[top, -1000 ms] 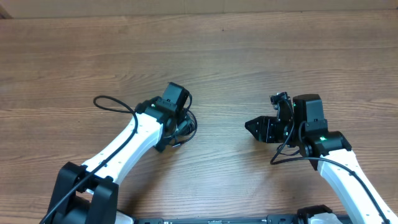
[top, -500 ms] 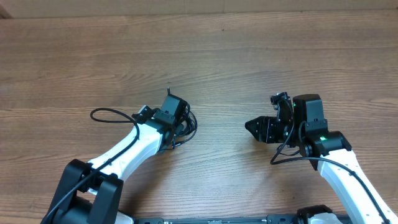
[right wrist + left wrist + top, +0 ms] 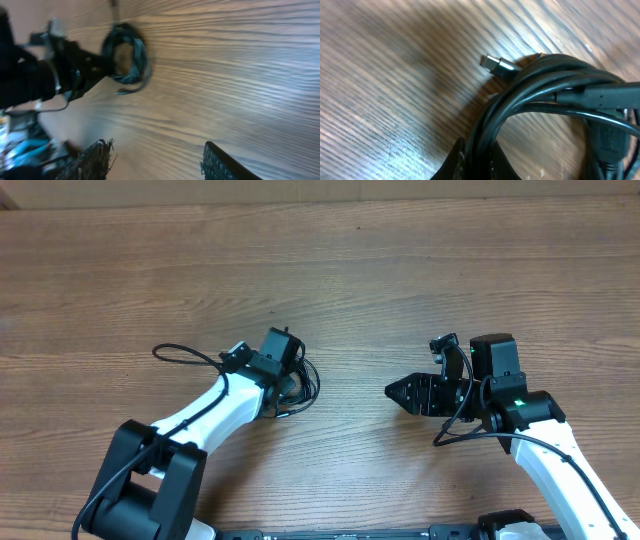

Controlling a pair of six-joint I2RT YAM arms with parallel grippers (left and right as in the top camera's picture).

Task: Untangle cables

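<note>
Black on brown, basically: the cables (image 3: 303, 383) sit as one small coiled bundle on the wooden table (image 3: 450, 270), a bit left of centre, mostly tucked under the left gripper (image 3: 288, 377). From overhead nobody can tell how that pincer stands, the wrist covers it. The left wrist camera sorts that out: its dark fingers (image 3: 451, 165) at the bottom edge are squeezed together on a few strands of the loop. That close-up also shows the cables (image 3: 545, 90) as several glossy cords wound round each other, with a little silvery plug (image 3: 492, 63) poking out at the upper left and lying on the wood.

The right wrist view is blurry but gives the side look: the coil (image 3: 127, 57) with the left arm's black end against it and one loose end trailing out of the loop. The right gripper (image 3: 155, 160) has its fingers spread, only bare table between them. Overhead puts the right gripper (image 3: 392, 391) well apart from the bundle, tips pointing toward it.

The table has a long, streaky wood grain. Of the room, just smeared clutter in a corner of the right wrist view.
</note>
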